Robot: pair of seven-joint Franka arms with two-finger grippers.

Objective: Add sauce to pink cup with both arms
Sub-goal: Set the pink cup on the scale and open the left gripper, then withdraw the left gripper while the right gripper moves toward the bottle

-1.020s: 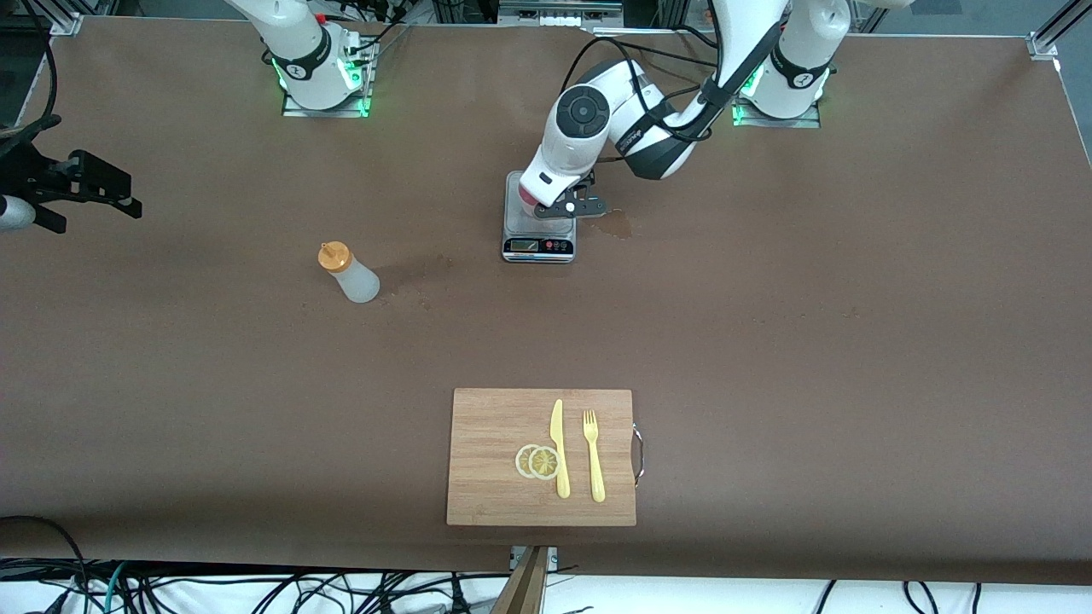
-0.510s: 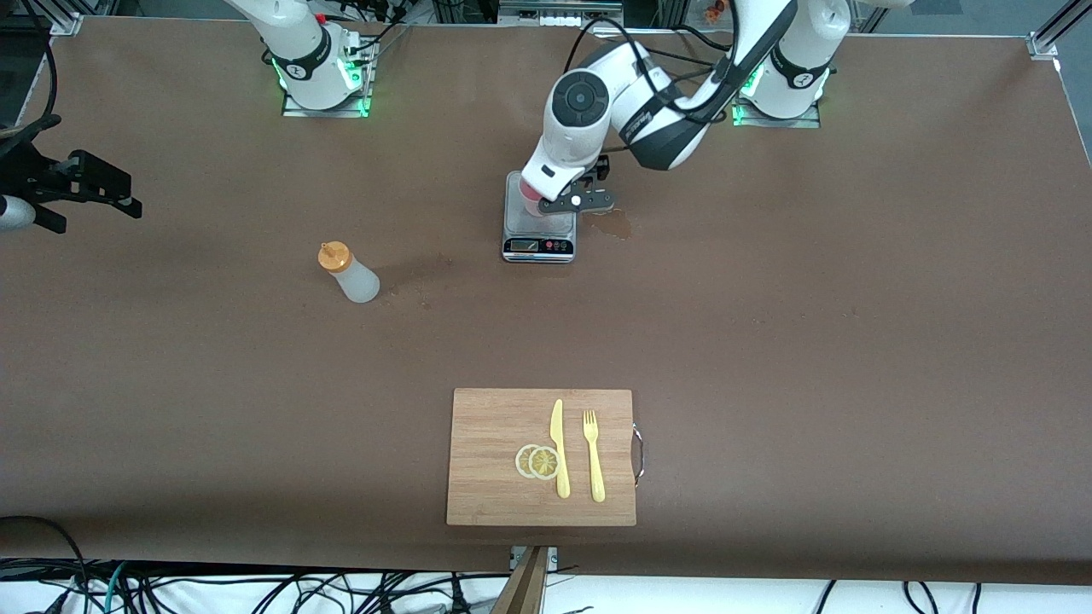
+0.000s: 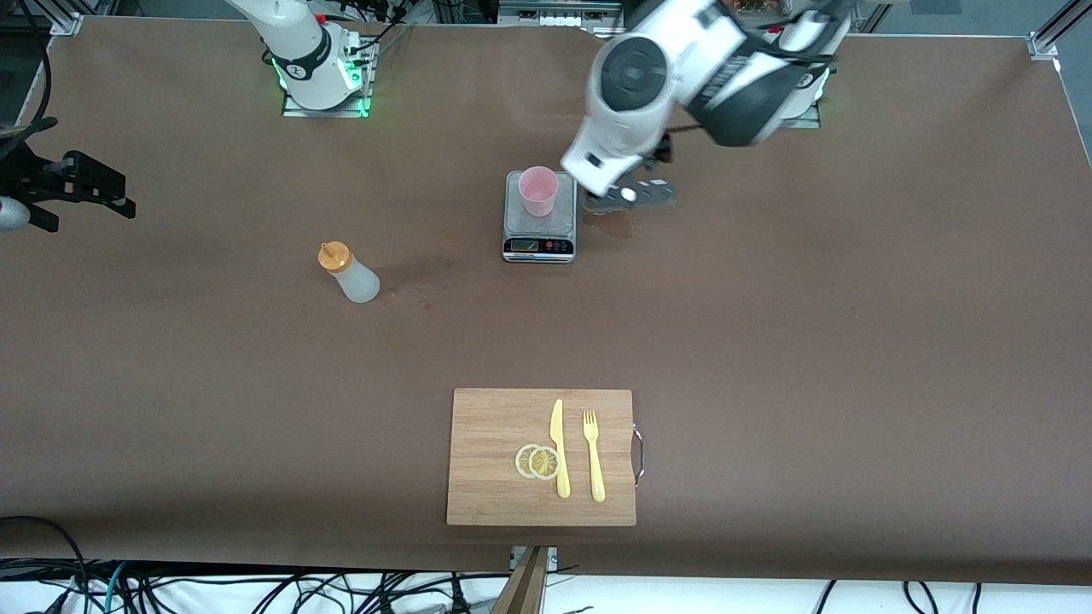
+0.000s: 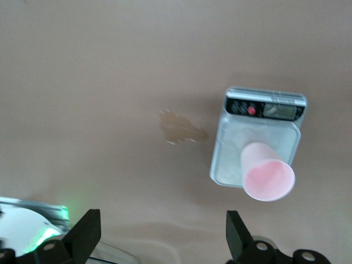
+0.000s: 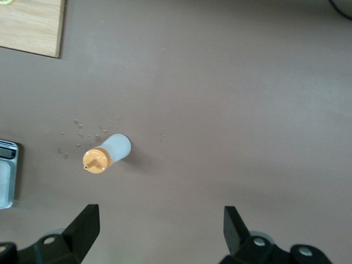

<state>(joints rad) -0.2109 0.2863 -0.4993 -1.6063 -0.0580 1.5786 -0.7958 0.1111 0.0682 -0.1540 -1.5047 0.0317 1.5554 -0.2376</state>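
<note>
Upright, the tapered pink cup (image 3: 538,189) tops a seemingly glassy scale (image 3: 538,240); both grippers' fingers (image 4: 83,235) gape empty.

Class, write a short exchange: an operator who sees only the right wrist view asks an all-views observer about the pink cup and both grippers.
Operator: I see the sauce. Where is the pink cup?
Observer: Upright on the scale.
Operator: Does the left gripper hold it?
Observer: No, it hangs open over the table beside the scale.
Operator: Where is my right gripper?
Observer: Over the right arm's end of the table.
</note>
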